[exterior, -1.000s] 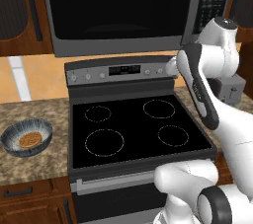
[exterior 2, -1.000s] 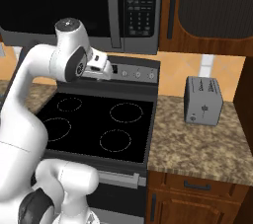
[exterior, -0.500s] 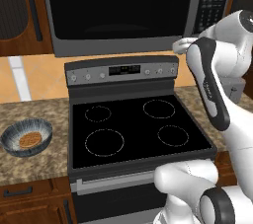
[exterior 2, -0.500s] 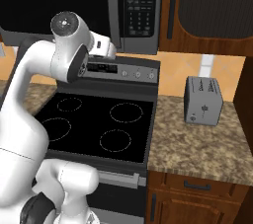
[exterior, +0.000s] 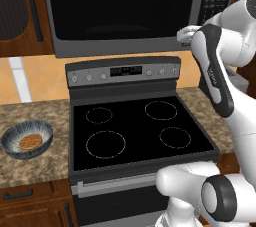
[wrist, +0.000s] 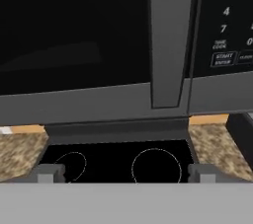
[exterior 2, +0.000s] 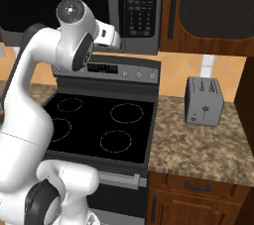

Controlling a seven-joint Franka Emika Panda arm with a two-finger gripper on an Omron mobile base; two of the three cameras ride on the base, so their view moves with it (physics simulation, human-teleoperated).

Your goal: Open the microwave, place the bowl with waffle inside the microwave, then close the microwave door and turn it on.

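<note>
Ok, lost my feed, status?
Hand open, facing microwave door handle. Door shut. Bowl with waffle on counter. Nothing blocking.

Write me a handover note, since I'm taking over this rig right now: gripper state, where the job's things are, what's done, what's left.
Gripper: open, holding nothing, raised in front of the vertical grey bar handle, not touching it.
Wide black glossy microwave door: shut, above the black stove.
Small blue-grey ribbed bowl: on the granite counter left of the stove, round orange-brown waffle inside it.
Done: nothing yet.
Left: grasp handle, open door, move bowl inside, close door, press start on the button panel.
</note>
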